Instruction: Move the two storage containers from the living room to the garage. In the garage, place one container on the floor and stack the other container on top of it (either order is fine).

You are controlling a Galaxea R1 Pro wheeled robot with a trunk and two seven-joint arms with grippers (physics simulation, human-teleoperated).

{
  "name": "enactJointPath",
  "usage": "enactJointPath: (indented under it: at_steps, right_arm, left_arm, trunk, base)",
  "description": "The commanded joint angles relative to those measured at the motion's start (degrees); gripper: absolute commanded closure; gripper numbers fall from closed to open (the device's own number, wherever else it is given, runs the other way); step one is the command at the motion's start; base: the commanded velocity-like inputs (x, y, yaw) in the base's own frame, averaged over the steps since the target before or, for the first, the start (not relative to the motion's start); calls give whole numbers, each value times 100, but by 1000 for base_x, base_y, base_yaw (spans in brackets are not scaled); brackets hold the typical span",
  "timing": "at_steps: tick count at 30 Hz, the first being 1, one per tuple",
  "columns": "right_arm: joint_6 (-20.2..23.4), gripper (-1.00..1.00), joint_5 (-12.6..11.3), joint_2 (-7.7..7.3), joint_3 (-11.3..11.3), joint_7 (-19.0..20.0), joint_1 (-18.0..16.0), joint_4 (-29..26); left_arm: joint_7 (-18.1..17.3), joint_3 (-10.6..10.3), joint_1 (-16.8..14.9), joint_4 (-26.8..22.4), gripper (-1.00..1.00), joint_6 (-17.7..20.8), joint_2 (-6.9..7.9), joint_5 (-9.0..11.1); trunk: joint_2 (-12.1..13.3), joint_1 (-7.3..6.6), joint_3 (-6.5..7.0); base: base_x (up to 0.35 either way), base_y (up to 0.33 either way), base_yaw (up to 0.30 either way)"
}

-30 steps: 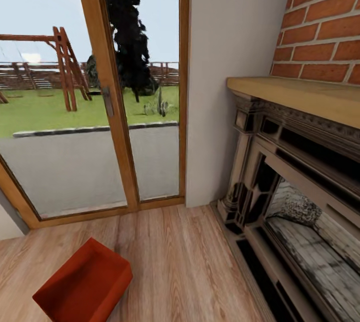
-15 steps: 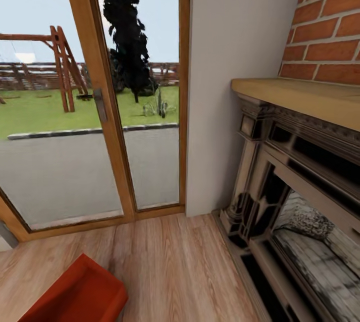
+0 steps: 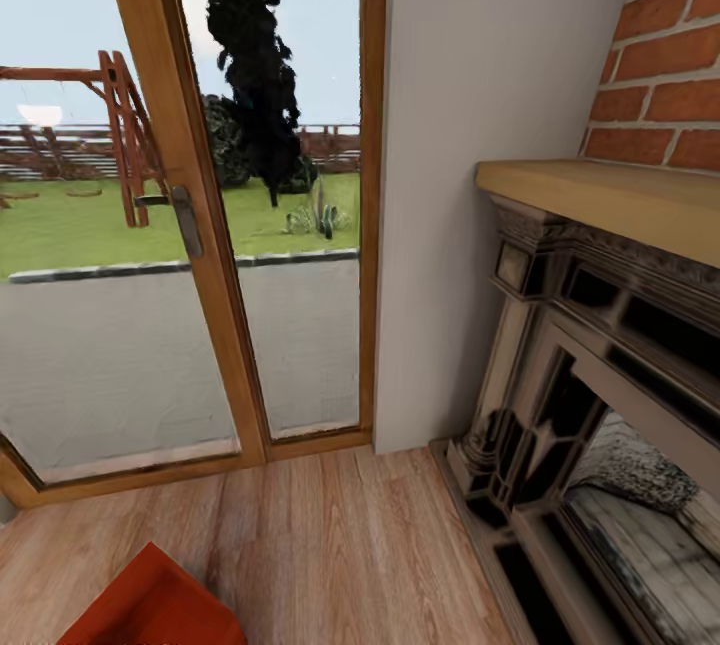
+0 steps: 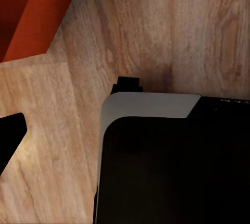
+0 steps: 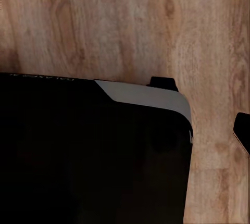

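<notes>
— Where caught from the left wrist, just a corner of one red container (image 4: 31, 10), resting on the plank floor (image 4: 156, 26), apart from the left fingers (image 4: 9, 135) with bare planks between.
— Spread or pressed together, those fingers?
— Cannot tell; one dark tip at the frame's edge. Same for the right fingers (image 5: 242, 130): cannot tell either, a single dark tip over bare wood.
— And beside both?
— Black robot body (image 4: 172, 172) with a pale grey edge, close beside each tip.
— From the head?
— Same red container low at the near left, cut off by the frame. Beyond it a glass door (image 3: 130, 325) in a wooden frame, with a metal handle (image 3: 185, 220). Then a pale wall (image 3: 480, 75) and a dark ornate fireplace (image 3: 600, 375) under a wooden mantel (image 3: 620, 200).
</notes>
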Motion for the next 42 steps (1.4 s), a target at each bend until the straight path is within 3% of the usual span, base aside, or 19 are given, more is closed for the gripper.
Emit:
enactJointPath:
  at_steps: [1, 42]
  right_arm:
    - [-30, -100, -50, 2, 49, -10, -5, 12]
    - [-24, -100, -47, -9, 49, -10, -5, 10]
  left_arm:
    - [10, 11, -4, -3, -100, 21, 8, 38]
    - [27, 11, -4, -10, -100, 17, 22, 46]
  trunk:
    - [-4, 1, -6]
    - [-4, 1, -6]
  base:
    - [62, 0, 224]
    - [4, 0, 276]
